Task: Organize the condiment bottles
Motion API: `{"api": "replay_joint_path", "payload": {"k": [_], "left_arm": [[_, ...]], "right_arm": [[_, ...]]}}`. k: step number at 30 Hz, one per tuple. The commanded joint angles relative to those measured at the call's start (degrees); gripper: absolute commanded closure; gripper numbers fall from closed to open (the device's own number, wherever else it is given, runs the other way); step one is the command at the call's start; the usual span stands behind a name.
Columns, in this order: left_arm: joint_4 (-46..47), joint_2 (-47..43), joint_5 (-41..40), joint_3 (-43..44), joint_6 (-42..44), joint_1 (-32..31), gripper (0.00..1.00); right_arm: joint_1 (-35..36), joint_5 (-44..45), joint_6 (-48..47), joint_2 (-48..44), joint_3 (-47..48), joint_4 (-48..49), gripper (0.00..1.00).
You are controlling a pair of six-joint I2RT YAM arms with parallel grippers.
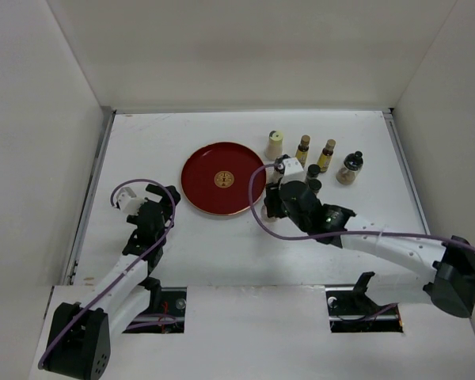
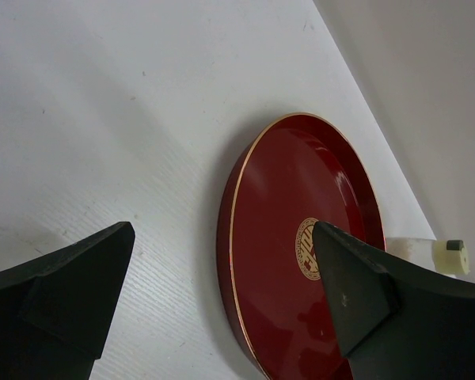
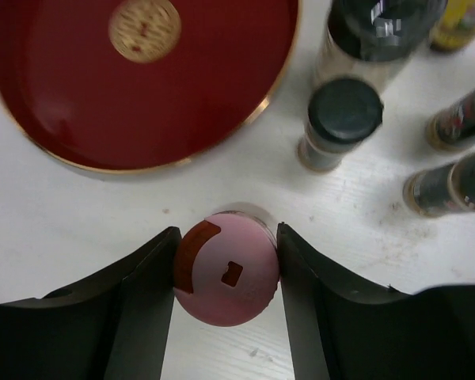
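My right gripper (image 3: 227, 232) is shut on the pink-capped bottle (image 3: 229, 273), which is held above the white table just off the red round tray (image 3: 79, 103); both fingers press the cap's sides. From above, the right gripper (image 1: 275, 204) hides part of this bottle. Behind it stand a cream-capped bottle (image 1: 275, 144), two slim amber bottles (image 1: 302, 149) (image 1: 326, 155), a round dark-capped jar (image 1: 350, 168) and a small dark-capped bottle (image 1: 313, 172). My left gripper (image 2: 223, 229) is open and holds nothing, low by the tray's left rim (image 2: 233, 237).
The red tray (image 1: 202, 178) lies in the middle of the table with nothing in it. Dark-capped bottles (image 3: 340, 115) stand close on the right of the held bottle. White walls enclose the table on three sides.
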Motion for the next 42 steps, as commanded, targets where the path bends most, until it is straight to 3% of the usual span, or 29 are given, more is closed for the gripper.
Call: {"api": "replay_joint_path", "payload": {"k": [1, 4, 10, 19, 29, 35, 42], "left_arm": [[3.0, -0.39, 1.01, -0.48, -0.84, 0.53, 0.0], [3.01, -0.74, 0.57, -0.74, -1.02, 0.71, 0.0], [3.01, -1.88, 1.01, -1.45, -1.02, 1.76, 0.0], [3.01, -1.98, 0.92, -1.89, -1.11, 1.68, 0.0], [3.88, -0.04, 1.71, -1.62, -1.72, 1.41, 0.0], [3.97, 0.13, 2.06, -1.62, -1.72, 1.85, 0.0], [3.71, -0.57, 2.41, -1.71, -1.55, 2.11, 0.0]], "right_arm": [[1.67, 2.18, -3.4, -3.14, 8.69, 1.32, 0.54], [1.41, -1.07, -5.51, 2.38, 15.19, 4.48, 0.54], [-0.43, -7.14, -8.24, 22.76, 32.85, 11.78, 0.55], [-1.58, -8.02, -8.77, 46.07, 55.72, 13.45, 0.56], [-1.41, -6.62, -9.56, 59.09, 66.89, 13.46, 0.55], [-0.18, -4.95, -10.62, 61.47, 66.72, 13.72, 0.49], [0.09, -5.74, -8.6, 60.6, 66.02, 14.24, 0.21]]}}
